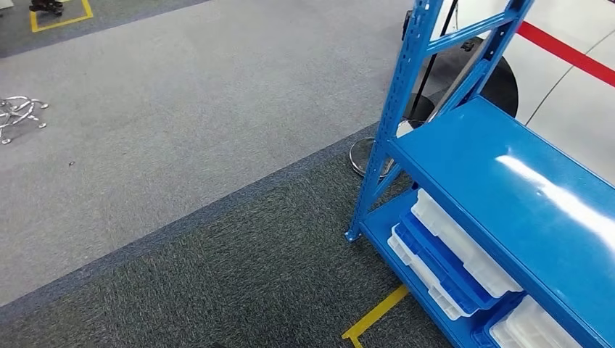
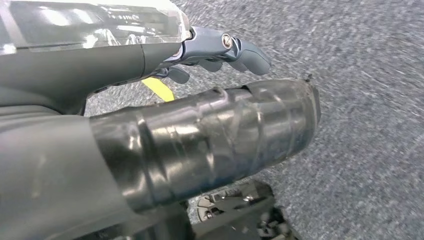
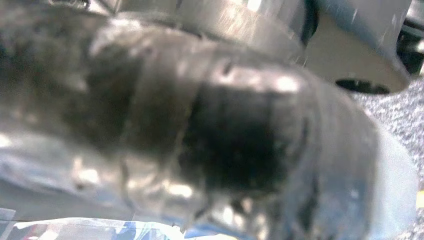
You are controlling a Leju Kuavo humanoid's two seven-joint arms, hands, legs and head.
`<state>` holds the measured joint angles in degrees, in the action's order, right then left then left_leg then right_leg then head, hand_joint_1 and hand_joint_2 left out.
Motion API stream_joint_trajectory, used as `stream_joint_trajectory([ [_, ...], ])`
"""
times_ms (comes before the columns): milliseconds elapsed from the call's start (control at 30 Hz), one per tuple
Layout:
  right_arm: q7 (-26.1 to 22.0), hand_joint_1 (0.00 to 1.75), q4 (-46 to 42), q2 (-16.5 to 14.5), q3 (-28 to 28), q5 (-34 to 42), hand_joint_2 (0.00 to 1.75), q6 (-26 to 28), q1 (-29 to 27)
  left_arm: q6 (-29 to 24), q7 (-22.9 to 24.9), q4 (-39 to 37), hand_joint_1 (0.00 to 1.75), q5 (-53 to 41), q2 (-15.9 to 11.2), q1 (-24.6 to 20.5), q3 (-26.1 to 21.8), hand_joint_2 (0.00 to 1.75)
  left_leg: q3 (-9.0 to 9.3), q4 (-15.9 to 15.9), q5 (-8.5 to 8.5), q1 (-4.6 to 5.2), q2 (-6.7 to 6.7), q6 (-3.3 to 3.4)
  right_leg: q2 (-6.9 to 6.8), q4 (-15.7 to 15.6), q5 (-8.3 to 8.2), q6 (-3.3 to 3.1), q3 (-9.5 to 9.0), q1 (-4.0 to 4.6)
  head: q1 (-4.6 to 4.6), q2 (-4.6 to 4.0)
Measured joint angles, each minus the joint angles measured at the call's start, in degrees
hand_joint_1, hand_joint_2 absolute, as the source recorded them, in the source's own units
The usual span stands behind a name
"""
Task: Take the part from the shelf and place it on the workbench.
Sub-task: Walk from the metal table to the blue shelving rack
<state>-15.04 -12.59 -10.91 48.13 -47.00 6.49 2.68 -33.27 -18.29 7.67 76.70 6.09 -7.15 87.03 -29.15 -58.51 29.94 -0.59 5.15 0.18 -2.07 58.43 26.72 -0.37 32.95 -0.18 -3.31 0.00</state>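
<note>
Blue shelf [image 1: 508,196] is being viewed over carpet; bins [image 1: 450,254] are being stored below. Left hand [image 2: 220,52] is being carried loosely open, nothing gripped. Right hand [image 3: 225,135]: blurred, grip can't be told.

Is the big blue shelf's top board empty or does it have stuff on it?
Empty. The blue metal shelf's upper board shows only shiny bare surface; the white and blue plastic trays sit on the level below.

Workshop: blue steel shelf [image 1: 508,181], floor tape [image 1: 373,315].
</note>
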Motion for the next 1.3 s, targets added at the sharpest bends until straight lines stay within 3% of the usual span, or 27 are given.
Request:
stream_joint_trajectory([
  [67, 0.0, 0.00, 0.0, 0.0, 0.0, -0.1, 0.00, 0.0, 0.1, 0.0, 0.0, 0.0, 0.00, 0.0, 0.0, 0.0, 0.0, 0.00, -2.02, -4.8, 3.09, -0.20, -2.84, -0.44, 1.17, -0.3, -0.25, -0.71, -0.14, -0.27, 0.03, 0.00],
  [133, -0.1, 0.00, 0.0, 0.0, 0.0, -0.1, 0.00, -0.1, 0.2, 0.0, 0.0, 0.0, 0.00, 0.0, 0.0, 0.2, 0.0, 0.00, -5.79, -12.6, 6.60, -0.19, -4.45, -0.53, 2.51, -0.2, -0.28, -1.06, -0.04, -0.16, 0.04, 0.00],
  [167, -0.1, 0.00, 0.0, 0.0, 0.0, -0.2, 0.00, -0.1, 0.2, 0.0, 0.0, 0.0, 0.00, 0.1, 0.0, 0.3, 0.0, 0.00, -7.22, -15.3, 7.18, -0.18, -4.65, -0.52, 3.27, -0.1, -0.27, -1.13, -0.02, -0.08, 0.04, 0.00],
  [200, -0.1, 0.00, 0.0, 0.0, 0.0, -0.2, 0.00, -0.2, 0.2, 0.0, 0.0, 0.0, 0.00, 0.1, -0.1, 0.3, 0.0, 0.00, -7.79, -15.9, 6.58, -0.18, -4.74, -0.44, 4.06, 0.0, -0.23, -1.14, -0.03, -0.03, 0.04, 0.00],
  [233, -0.1, 0.00, 0.0, 0.0, 0.0, -0.2, 0.00, -0.2, 0.2, 0.0, 0.0, 0.0, 0.00, 0.1, -0.1, 0.4, 0.0, 0.00, -7.31, -14.3, 4.84, -0.18, -4.93, -0.29, 4.87, 0.1, -0.18, -1.13, -0.07, 0.00, 0.04, 0.00],
  [267, -0.1, 0.00, 0.0, 0.0, 0.0, -0.2, 0.00, -0.2, 0.2, 0.0, -0.1, 0.0, 0.00, 0.1, -0.1, 0.4, 0.0, 0.00, -5.92, -10.7, 2.40, -0.18, -5.54, -0.05, 5.65, 0.3, -0.11, -1.08, -0.12, 0.00, 0.04, 0.00],
  [333, 0.0, 0.00, 0.0, -0.1, 0.0, -0.3, 0.00, -0.2, 0.2, 0.0, -0.2, 0.0, 0.00, 0.2, -0.1, 0.4, 0.0, 0.00, -3.01, -3.2, -1.02, -0.23, -8.42, 0.49, 7.07, 0.6, -0.01, -0.78, 0.04, -0.03, 0.02, 0.00],
  [400, 0.0, 0.00, 0.0, -0.1, 0.0, -0.3, 0.00, -0.2, 0.2, 0.0, -0.3, 0.0, 0.00, 0.3, -0.2, 0.3, 0.0, 0.00, -1.88, -0.2, -1.63, -0.12, -10.15, 0.79, 8.29, 0.7, -0.13, -0.12, 0.50, -0.24, -0.01, 0.00],
  [467, 0.0, 0.00, 0.0, -0.1, 0.0, -0.3, 0.00, -0.1, 0.1, 0.0, -0.2, 0.0, 0.00, 0.5, -0.2, 0.2, 0.0, 0.00, -1.66, 0.3, -1.95, -0.10, -9.08, 1.17, 9.19, 0.6, -0.36, 0.67, 0.82, -0.42, 0.02, 0.00],
  [533, 0.1, 0.00, 0.0, -0.1, 0.0, -0.4, 0.00, -0.1, 0.1, 0.0, -0.2, 0.0, 0.00, 0.6, -0.2, 0.2, 0.0, 0.00, -1.39, 1.0, -2.40, -0.39, -7.63, 1.94, 7.16, 2.1, 0.74, 1.14, 1.63, -0.18, -0.07, 0.00],
  [600, 0.1, 0.00, 0.0, -0.1, 0.0, -0.4, 0.00, -0.2, 0.2, 0.0, -0.2, 0.0, 0.00, 0.6, -0.2, 0.3, 0.0, 0.00, -1.21, 1.5, -2.54, -0.51, -5.94, 2.43, 3.91, 7.9, 4.09, 1.49, 4.47, -0.09, -0.20, 0.00],
  [667, 0.1, 0.00, 0.0, -0.1, 0.0, -0.5, 0.00, -0.2, 0.2, 0.0, -0.1, 0.0, 0.00, 0.6, -0.2, 0.5, 0.0, 0.00, -1.19, 1.4, -2.39, -0.46, -4.22, 2.49, 2.81, 14.8, 6.88, 1.94, 7.90, -0.40, -0.23, 0.00],
  [700, 0.1, 0.00, 0.0, -0.1, 0.0, -0.5, 0.00, -0.2, 0.2, 0.0, 0.0, 0.0, 0.00, 0.7, -0.2, 0.5, 0.0, 0.00, -1.12, 1.4, -2.27, -0.46, -3.40, 2.43, 2.59, 16.0, 6.81, 2.14, 8.53, -0.57, -0.22, 0.00],
  [733, 0.1, 0.00, 0.0, 0.0, 0.0, -0.5, 0.00, -0.3, 0.1, 0.0, 0.0, 0.0, 0.00, 0.7, -0.2, 0.5, 0.0, 0.00, -0.98, 1.4, -2.12, -0.48, -2.67, 2.32, 2.35, 15.1, 5.65, 2.28, 7.99, -0.73, -0.23, 0.00],
  [833, 0.2, 0.00, 0.0, 0.0, 0.0, -0.5, 0.00, -0.3, 0.0, 0.0, 0.0, 0.0, 0.00, 0.8, -0.2, 0.5, 0.0, 0.00, -0.21, 1.3, -1.42, -0.35, -0.88, 1.58, -0.08, 4.0, 0.52, 2.09, 2.05, -0.74, -0.22, 0.00],
  [900, 0.2, 0.00, 0.0, 0.0, 0.0, -0.6, 0.00, -0.3, 0.1, 0.0, 0.0, 0.0, 0.00, 0.8, -0.2, 0.4, 0.0, 0.00, 0.17, 1.3, -0.92, -0.08, -0.01, 0.88, -1.01, 0.3, -0.13, 1.46, 0.17, -0.35, -0.13, 0.00],
  [967, 0.2, 0.00, 0.0, 0.0, 0.0, -0.6, 0.00, -0.3, 0.0, 0.0, 0.0, 0.0, 0.00, 0.8, -0.2, 0.1, 0.0, 0.00, 0.67, 1.4, -0.63, -0.04, 0.67, 0.23, -0.04, 0.3, -0.02, 0.73, 0.17, -0.15, -0.07, 0.00],
  [1000, 0.2, 0.00, 0.0, 0.0, 0.0, -0.6, 0.00, -0.3, -0.1, 0.0, 0.1, 0.0, 0.00, 0.8, -0.2, 0.0, 0.0, 0.00, 0.83, 1.1, -0.28, -0.16, 0.32, -0.11, 0.42, 0.1, -0.06, 0.39, 0.08, -0.22, -0.08, 0.00],
  [1067, 0.1, 0.00, 0.0, 0.0, 0.0, -0.6, 0.00, -0.3, -0.1, 0.0, 0.1, 0.0, 0.00, 0.8, -0.2, -0.1, 0.0, 0.00, -0.43, -2.2, 2.05, -0.38, -1.96, -0.63, 1.35, -0.2, -0.25, -0.39, -0.11, -0.49, -0.04, 0.00],
  [1100, 0.1, 0.00, 0.0, 0.0, 0.0, -0.6, 0.00, -0.3, 0.0, 0.0, 0.2, 0.0, 0.00, 0.8, -0.2, 0.0, 0.0, 0.00, -2.10, -5.8, 3.99, -0.45, -3.38, -0.76, 1.87, -0.2, -0.27, -0.66, -0.11, -0.51, -0.02, 0.00],
  [1167, 0.1, 0.00, 0.0, 0.0, 0.0, -0.7, 0.00, -0.3, 0.1, 0.0, 0.2, 0.0, 0.00, 0.8, -0.2, 0.2, 0.1, 0.00, -6.14, -13.7, 7.19, -0.45, -4.60, -0.81, 3.12, -0.1, -0.22, -1.00, -0.07, -0.37, -0.01, 0.00],
  [1200, 0.1, 0.00, 0.0, 0.0, 0.0, -0.7, 0.00, -0.4, 0.1, 0.0, 0.2, 0.0, 0.00, 0.8, -0.2, 0.3, 0.1, 0.00, -7.40, -15.8, 7.32, -0.44, -4.73, -0.76, 3.86, 0.0, -0.18, -1.05, -0.09, -0.29, -0.01, 0.00],
  [1233, 0.1, 0.00, 0.0, 0.0, 0.0, -0.8, 0.00, -0.4, 0.1, 0.0, 0.2, 0.0, 0.00, 0.8, -0.2, 0.4, 0.1, 0.00, -7.63, -15.6, 6.17, -0.44, -4.81, -0.63, 4.64, 0.1, -0.12, -1.07, -0.14, -0.24, -0.01, 0.00],
  [1300, 0.2, 0.00, 0.0, -0.1, 0.0, -1.0, 0.00, -0.6, 0.1, -0.2, -0.2, 0.0, 0.00, 0.9, -0.3, 0.4, 0.1, 0.00, -5.34, -9.2, 1.45, -0.44, -5.98, -0.16, 6.24, 0.3, 0.05, -0.98, -0.29, -0.22, -0.01, 0.00],
])
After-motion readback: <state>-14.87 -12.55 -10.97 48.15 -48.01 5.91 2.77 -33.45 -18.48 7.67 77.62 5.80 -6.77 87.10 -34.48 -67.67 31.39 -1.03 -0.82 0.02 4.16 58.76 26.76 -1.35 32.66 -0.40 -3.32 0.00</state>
